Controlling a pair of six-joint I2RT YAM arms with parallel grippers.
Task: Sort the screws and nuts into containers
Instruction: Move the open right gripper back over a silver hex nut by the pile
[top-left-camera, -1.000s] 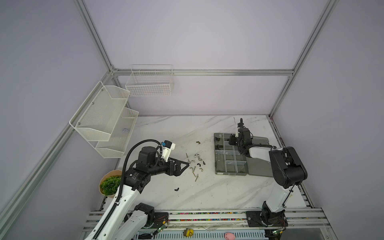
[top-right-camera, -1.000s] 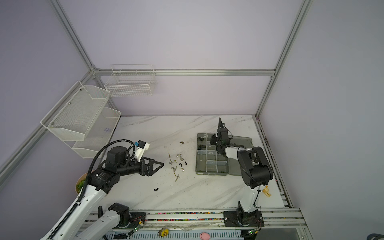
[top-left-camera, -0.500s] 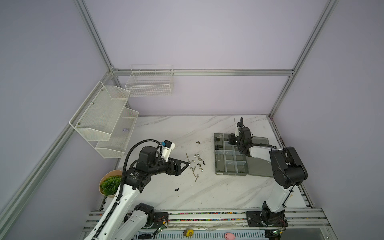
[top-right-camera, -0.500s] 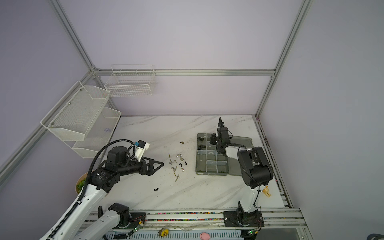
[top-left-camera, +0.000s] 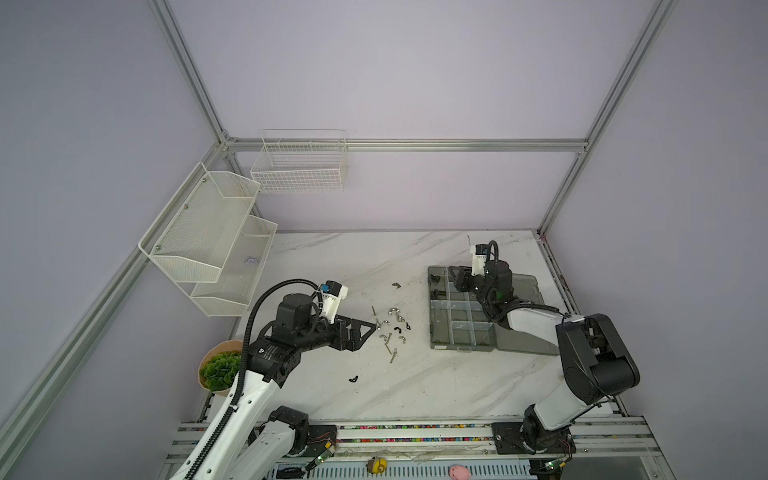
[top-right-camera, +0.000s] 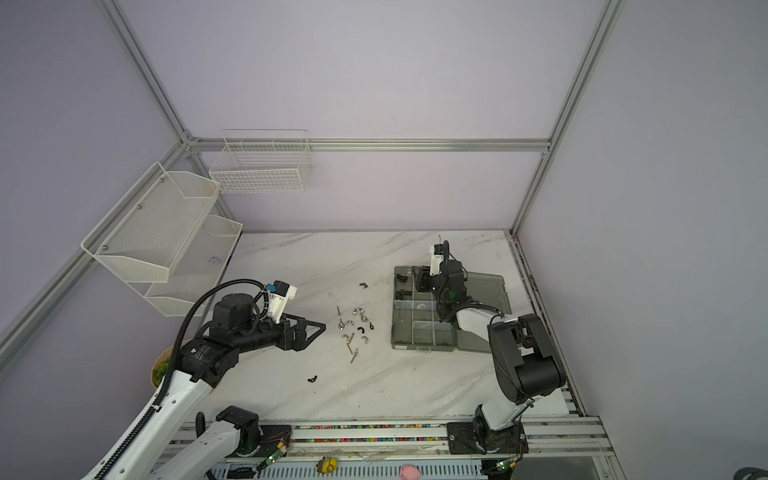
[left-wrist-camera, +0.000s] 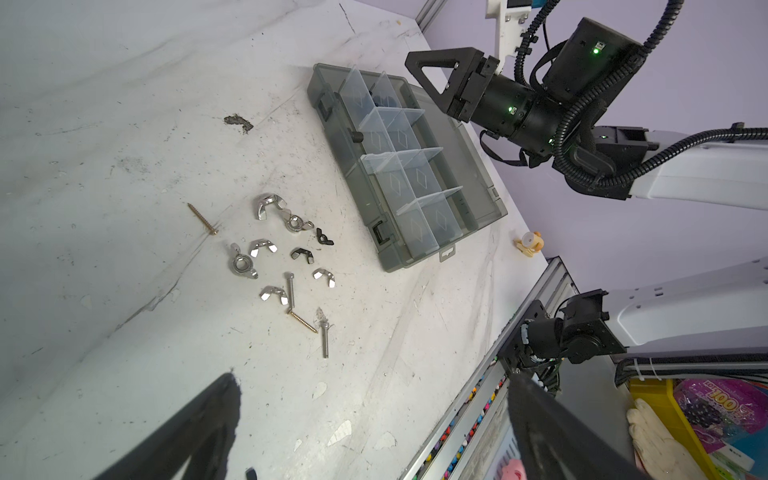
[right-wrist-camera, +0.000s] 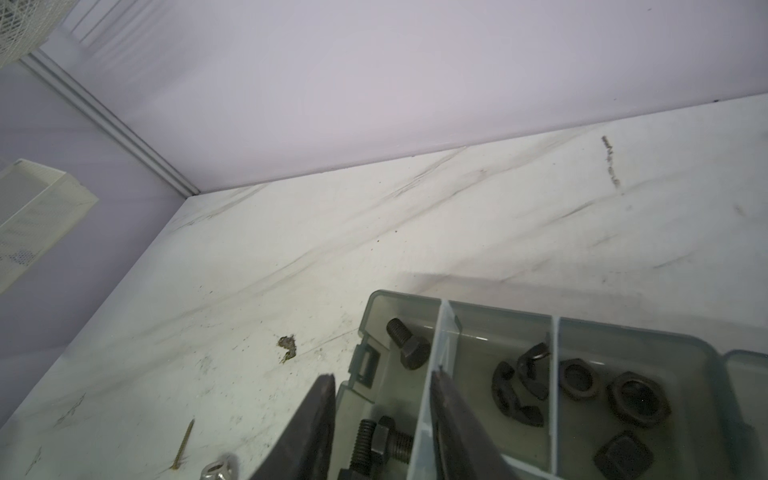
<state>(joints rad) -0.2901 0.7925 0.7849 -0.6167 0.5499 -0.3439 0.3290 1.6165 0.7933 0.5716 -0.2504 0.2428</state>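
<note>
Top views: organizer box (top-left-camera: 461, 316) lies open at the right of the worktop (top-left-camera: 415, 386), lid flat on its right; right gripper (top-left-camera: 459, 279) hangs over its far-left compartments; left gripper (top-right-camera: 309, 328) hovers just left of the loose pile (top-right-camera: 355, 328) in the middle, not touching it; one tiny black wing nut (top-left-camera: 353, 379) lies apart, nearer.

Left wrist view: pile shows silver wing nuts (left-wrist-camera: 270, 205), two small black wing nuts (left-wrist-camera: 302, 254), brass screws (left-wrist-camera: 203, 219) and silver screws (left-wrist-camera: 325, 338); left jaws spread, nothing between them.

Right wrist view: right jaws part-spread and empty, straddling the far-left compartment; black bolts (right-wrist-camera: 405, 343) lie there; next compartment holds black wing nuts (right-wrist-camera: 515, 388), the one beyond black hex nuts (right-wrist-camera: 638, 405).

Step in hand: seemingly a drop-off of a bolt; right jaws hold nothing above the bolt compartment.

Next move: right arm should lift clear of the divider (right-wrist-camera: 432, 374), then go back to the pile; a thin screw lying flat calls for a low, square pinch.
</note>
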